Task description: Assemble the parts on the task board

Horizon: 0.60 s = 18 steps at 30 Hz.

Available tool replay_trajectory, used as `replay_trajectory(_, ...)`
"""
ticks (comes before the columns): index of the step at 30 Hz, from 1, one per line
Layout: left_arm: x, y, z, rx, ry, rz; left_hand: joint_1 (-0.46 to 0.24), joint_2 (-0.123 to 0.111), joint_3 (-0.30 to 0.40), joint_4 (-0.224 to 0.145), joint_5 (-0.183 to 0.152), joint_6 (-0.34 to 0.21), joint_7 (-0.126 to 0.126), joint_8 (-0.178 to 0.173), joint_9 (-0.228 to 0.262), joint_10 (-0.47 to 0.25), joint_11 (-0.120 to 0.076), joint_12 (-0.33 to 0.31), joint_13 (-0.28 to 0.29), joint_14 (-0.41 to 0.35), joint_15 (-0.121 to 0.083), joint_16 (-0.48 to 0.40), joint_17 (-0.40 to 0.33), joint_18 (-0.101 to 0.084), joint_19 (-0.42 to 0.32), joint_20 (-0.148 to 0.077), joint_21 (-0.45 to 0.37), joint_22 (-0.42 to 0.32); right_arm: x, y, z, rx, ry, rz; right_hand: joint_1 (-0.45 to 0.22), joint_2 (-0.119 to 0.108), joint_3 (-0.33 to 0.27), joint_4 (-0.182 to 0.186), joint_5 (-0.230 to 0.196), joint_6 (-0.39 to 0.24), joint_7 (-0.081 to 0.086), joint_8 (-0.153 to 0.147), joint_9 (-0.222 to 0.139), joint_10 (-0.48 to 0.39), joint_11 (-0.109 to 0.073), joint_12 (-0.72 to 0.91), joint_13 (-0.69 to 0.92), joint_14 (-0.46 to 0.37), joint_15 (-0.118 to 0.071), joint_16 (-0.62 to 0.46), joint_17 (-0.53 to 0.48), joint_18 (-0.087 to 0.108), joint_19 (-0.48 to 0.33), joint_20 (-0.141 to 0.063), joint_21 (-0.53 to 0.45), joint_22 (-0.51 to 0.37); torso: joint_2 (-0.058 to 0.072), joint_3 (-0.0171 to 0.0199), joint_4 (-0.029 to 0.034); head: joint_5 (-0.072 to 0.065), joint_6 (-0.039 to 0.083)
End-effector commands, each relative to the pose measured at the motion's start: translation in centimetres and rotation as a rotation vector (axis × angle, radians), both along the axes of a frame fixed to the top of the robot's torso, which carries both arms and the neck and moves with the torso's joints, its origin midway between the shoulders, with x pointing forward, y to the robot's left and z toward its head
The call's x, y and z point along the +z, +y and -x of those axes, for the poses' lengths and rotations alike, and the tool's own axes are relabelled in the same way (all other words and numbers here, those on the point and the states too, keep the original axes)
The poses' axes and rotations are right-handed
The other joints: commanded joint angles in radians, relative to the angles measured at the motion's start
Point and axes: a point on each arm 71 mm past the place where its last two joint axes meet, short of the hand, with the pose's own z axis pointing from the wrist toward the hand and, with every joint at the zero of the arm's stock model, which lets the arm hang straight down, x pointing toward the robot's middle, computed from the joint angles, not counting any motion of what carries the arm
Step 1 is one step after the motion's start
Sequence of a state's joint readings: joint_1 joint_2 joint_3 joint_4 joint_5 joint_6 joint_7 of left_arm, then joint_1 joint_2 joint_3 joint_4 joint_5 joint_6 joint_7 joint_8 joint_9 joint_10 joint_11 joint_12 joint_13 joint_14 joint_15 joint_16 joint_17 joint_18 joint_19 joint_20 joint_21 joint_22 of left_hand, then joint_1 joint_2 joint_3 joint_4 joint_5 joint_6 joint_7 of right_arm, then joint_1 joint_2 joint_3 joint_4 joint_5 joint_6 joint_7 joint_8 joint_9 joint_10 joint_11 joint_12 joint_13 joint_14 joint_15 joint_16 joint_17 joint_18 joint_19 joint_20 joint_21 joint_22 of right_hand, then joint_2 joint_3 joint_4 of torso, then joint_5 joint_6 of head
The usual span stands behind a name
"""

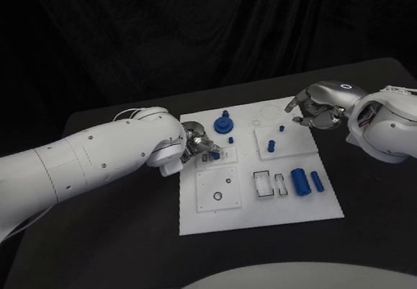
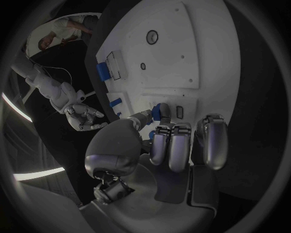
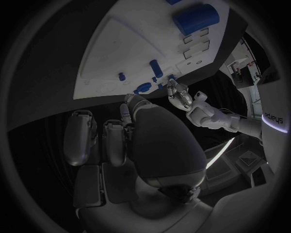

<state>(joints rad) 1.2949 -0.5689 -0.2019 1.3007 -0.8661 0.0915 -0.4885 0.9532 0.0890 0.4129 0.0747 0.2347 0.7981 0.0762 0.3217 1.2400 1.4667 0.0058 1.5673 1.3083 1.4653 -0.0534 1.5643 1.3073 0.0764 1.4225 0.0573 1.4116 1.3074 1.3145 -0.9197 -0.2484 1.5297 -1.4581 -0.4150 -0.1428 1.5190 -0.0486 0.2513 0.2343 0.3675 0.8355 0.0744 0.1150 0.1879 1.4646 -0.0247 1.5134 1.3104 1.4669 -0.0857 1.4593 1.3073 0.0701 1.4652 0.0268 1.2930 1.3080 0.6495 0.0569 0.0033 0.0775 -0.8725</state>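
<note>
White board (image 1: pixel 203 218) lies mid-tabletop (image 1: pixel 106 232) with blue parts on it; left hand (image 1: pixel 201 148) pinches a small blue part (image 2: pixel 161 111) over its left side; right hand (image 1: pixel 317 107) hovers curled, empty, at its far right corner.

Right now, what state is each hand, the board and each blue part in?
left hand: over the board's left side, pinching a small blue part
right hand: at the board's far right corner, fingers curled, holding nothing
task board: flat on the table
large blue cylinder: lying on the board
slim blue pin: lying beside the cylinder
blue knob: standing upright
</note>
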Motion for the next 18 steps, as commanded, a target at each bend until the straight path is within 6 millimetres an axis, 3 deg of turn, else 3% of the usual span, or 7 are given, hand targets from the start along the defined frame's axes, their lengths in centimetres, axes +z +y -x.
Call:
replay_trajectory(1,-1.27,-0.43,0.85,-0.029,0.05,-0.007,-0.007,0.004,0.001,0.004,-0.004,-0.009,0.001,-0.006,-0.002,0.104,-0.002,0.004,0.263,0.106,0.0,0.007,0.263,-0.012,-0.004,0.0,-0.007,0.021,-0.22,-0.12,0.0,-0.017,0.014,0.009,-0.01,-0.002,0.005,0.002,0.003,0.0,0.004,-0.003,-0.001,0.039,0.008,-0.007,0.193,0.075,0.008,-0.004,0.169,-0.012,0.008,0.005,-0.004,0.186,0.0,-0.0005,-0.0004,0.001,0.0)
replay_trajectory(18,-1.51,0.03,0.78,-0.015,0.053,-0.014,-0.006,0.004,0.001,0.005,-0.004,-0.009,0.002,-0.009,-0.002,0.104,-0.001,0.004,0.263,0.106,0.001,0.007,0.263,-0.011,-0.007,0.0,-0.01,0.017,-0.28,-0.2,-0.01,-0.021,0.021,0.014,-0.011,-0.002,0.005,0.002,0.004,-0.001,0.004,-0.004,-0.002,0.037,0.008,-0.009,0.192,0.075,0.008,-0.005,0.168,-0.011,0.007,0.005,-0.007,0.185,-0.001,-0.0001,0.0002,0.005,0.0)
